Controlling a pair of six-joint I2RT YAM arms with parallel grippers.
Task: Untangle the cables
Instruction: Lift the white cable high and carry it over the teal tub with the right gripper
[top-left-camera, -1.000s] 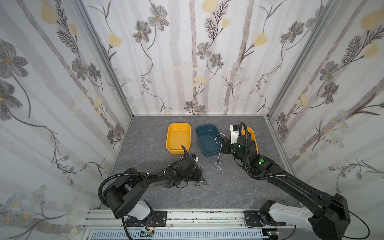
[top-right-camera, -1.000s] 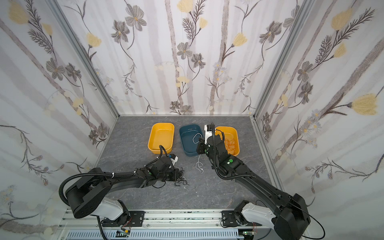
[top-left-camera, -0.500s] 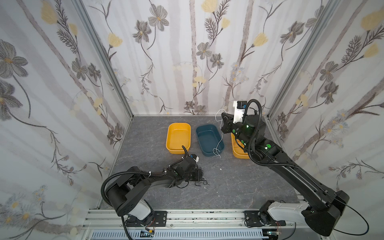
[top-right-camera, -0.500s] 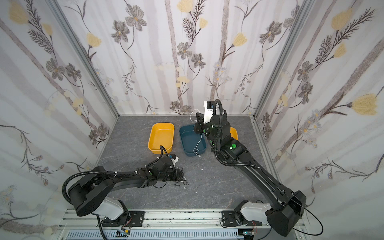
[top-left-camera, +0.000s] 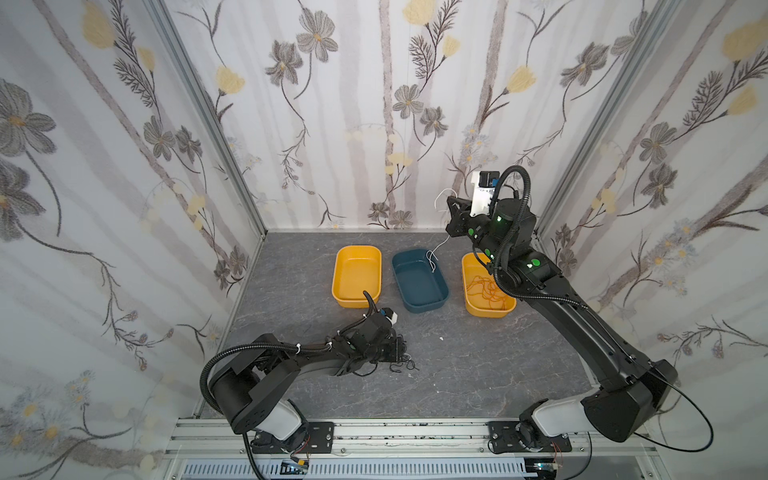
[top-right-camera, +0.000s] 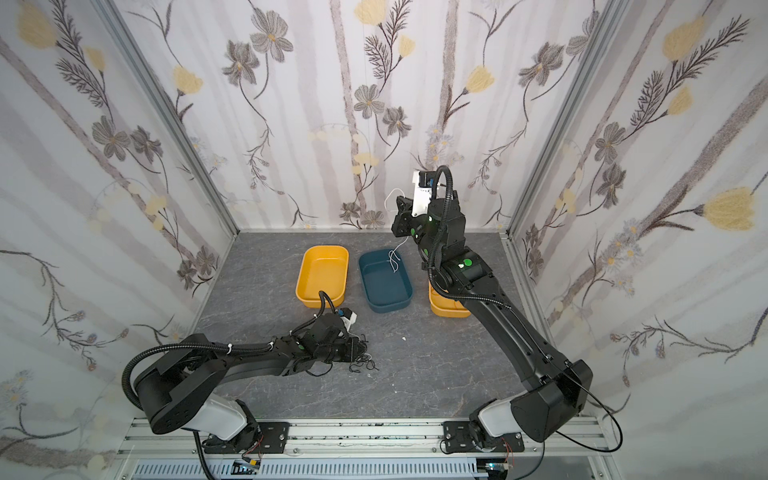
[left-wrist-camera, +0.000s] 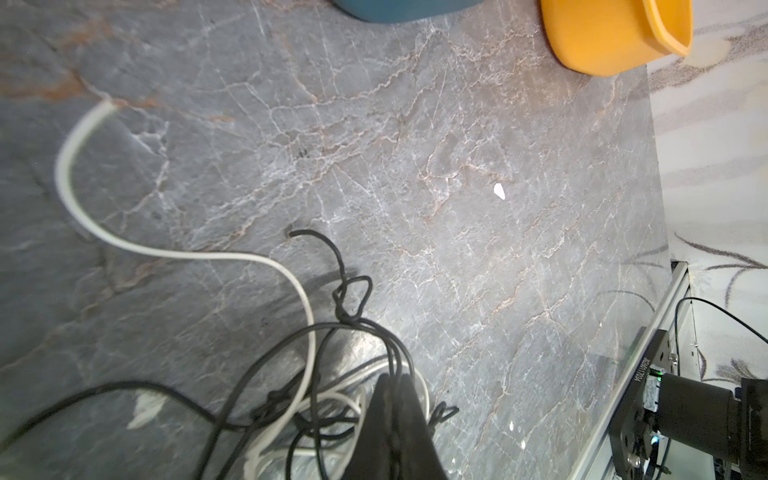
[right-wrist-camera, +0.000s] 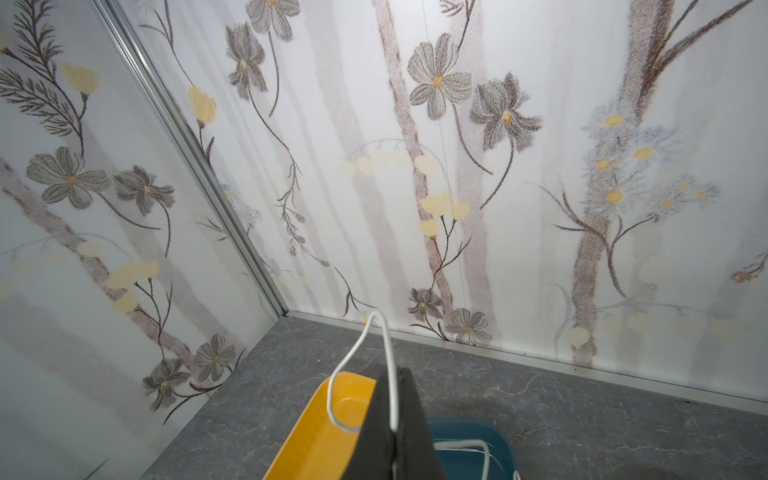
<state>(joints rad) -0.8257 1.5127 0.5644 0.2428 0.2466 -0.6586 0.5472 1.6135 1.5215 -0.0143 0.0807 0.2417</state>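
My left gripper (top-left-camera: 397, 348) (top-right-camera: 357, 347) lies low on the table, shut on strands of a tangled black cable (top-left-camera: 401, 365) (left-wrist-camera: 353, 291). In the left wrist view its closed tips (left-wrist-camera: 392, 379) pinch those strands, and a white cable (left-wrist-camera: 187, 253) loops through the same tangle. My right gripper (top-left-camera: 451, 204) (top-right-camera: 398, 204) is raised near the back wall, shut on a thin white cable (top-left-camera: 432, 254) (right-wrist-camera: 384, 332). That cable loops above the jaws and hangs down into the blue bin (top-left-camera: 419, 309). Orange cables (top-left-camera: 488, 291) lie in the right yellow bin (top-left-camera: 490, 314).
An empty yellow bin (top-left-camera: 357, 254) stands left of the blue one, just behind my left wrist. A small white scrap (top-left-camera: 441, 338) lies on the grey table between the arms. Flowered walls close in three sides; a metal rail (top-left-camera: 374, 432) runs along the front.
My right gripper has risen from table height beside the blue bin up toward the back wall, lifting the white cable so that its end dangles over the blue bin. The left arm has stayed put.
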